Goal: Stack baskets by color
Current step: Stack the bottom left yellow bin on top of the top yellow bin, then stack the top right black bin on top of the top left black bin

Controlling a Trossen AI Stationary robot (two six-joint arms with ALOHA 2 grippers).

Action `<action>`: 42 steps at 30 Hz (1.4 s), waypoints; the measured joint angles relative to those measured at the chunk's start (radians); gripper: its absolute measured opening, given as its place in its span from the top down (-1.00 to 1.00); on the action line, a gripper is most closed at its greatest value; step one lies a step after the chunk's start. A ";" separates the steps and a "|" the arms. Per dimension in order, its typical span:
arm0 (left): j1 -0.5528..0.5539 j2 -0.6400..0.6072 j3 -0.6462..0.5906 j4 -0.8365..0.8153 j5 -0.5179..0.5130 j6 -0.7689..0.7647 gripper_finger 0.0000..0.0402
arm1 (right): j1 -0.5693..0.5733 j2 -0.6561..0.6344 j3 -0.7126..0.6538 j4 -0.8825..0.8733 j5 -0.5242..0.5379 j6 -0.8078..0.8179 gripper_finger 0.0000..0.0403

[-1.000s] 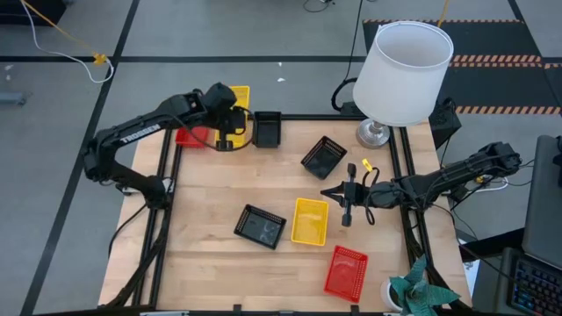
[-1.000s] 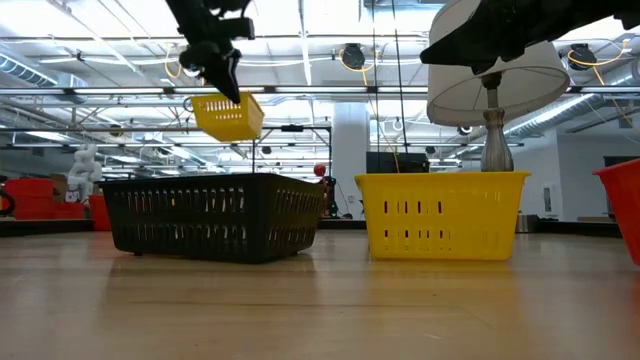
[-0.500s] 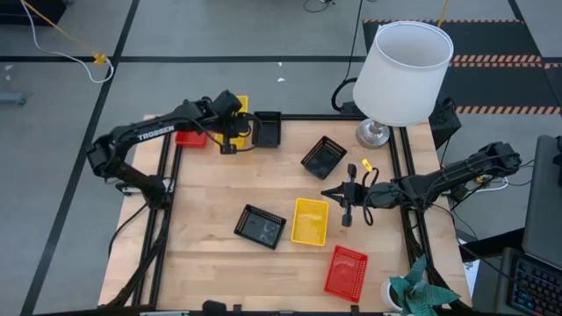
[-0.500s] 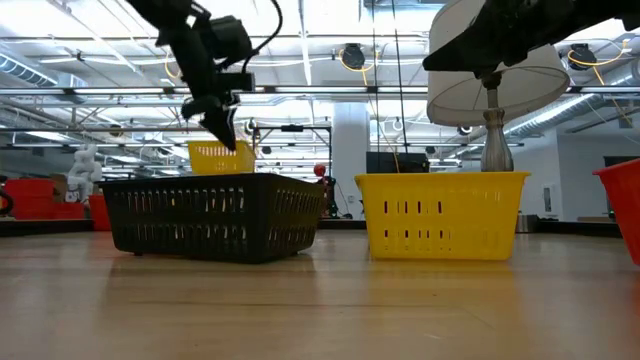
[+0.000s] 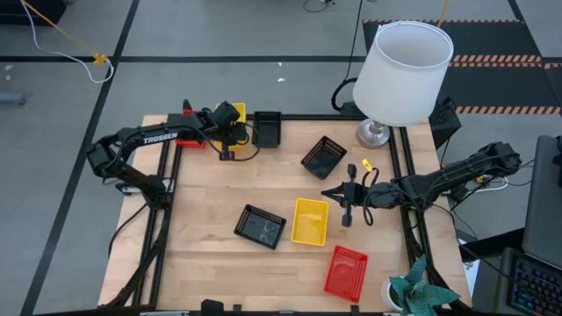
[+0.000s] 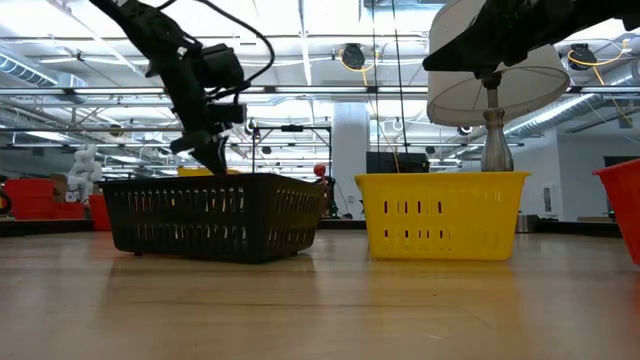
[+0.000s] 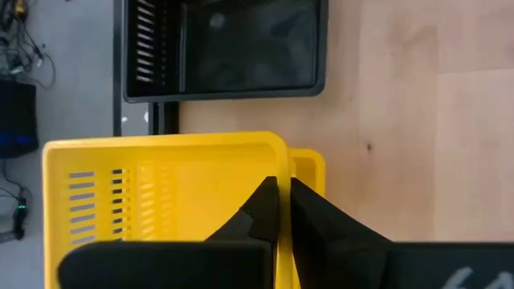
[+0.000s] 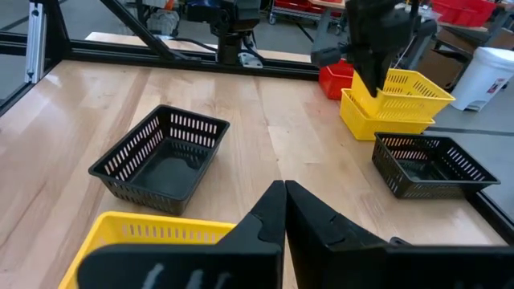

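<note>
My left gripper (image 7: 279, 189) is at the table's far left corner, shut on a yellow basket (image 7: 161, 193). That basket sits tilted in the top of a second yellow basket (image 8: 373, 119), with a red basket (image 8: 336, 79) just left of them. The low view shows the same gripper (image 6: 212, 152) low behind a black basket. My right gripper (image 5: 332, 193) hovers shut and empty above the table's right middle. Lying loose on the wood are a yellow basket (image 5: 309, 220), a red basket (image 5: 346, 272) and three black baskets (image 5: 261, 226) (image 5: 323, 156) (image 5: 267, 128). My left gripper pinches one short wall of the yellow basket at its rim (image 7: 279, 164), one finger inside the basket and one outside. The fingers come slanting down from above. The basket is tilted, and its bottom rests in the yellow basket below.
A large white lampshade (image 5: 404, 72) on a metal foot stands at the far right corner. A small yellow thing (image 5: 365, 164) lies near my right gripper. A potted plant (image 5: 420, 294) stands at the near right corner. Bare wood lies at the left middle and near left.
My left gripper has gone down toward the far left corner with the yellow basket still in its hold. The basket was lifted clear above the table and has now come down onto the other yellow basket.
</note>
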 joint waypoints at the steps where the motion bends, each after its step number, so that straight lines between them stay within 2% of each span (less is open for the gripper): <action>1: 0.000 0.000 -0.011 0.018 -0.002 0.007 0.90 | 0.000 0.000 0.000 0.000 0.000 0.000 1.00; 8: 0.008 0.000 -0.033 0.050 -0.003 0.007 0.93 | 0.000 0.000 0.000 0.000 0.000 0.000 1.00; 18: 0.020 0.000 -0.033 0.051 -0.051 -0.009 0.46 | 0.000 0.000 0.000 0.000 0.000 0.000 1.00; 25: 0.009 0.000 -0.033 0.056 -0.057 -0.079 0.23 | -0.001 0.000 0.000 0.000 0.005 0.013 1.00; 31: -0.020 -0.006 -0.033 0.056 -0.056 -0.146 0.20 | -0.021 0.000 0.000 0.000 0.006 0.051 1.00; 36: -0.045 -0.074 -0.033 0.054 -0.057 -0.247 0.20 | -0.060 0.000 0.002 -0.006 0.007 0.089 1.00; 42: -0.116 -0.218 -0.033 0.038 -0.038 -0.461 0.20 | -0.130 0.029 0.154 -0.285 0.010 0.174 1.00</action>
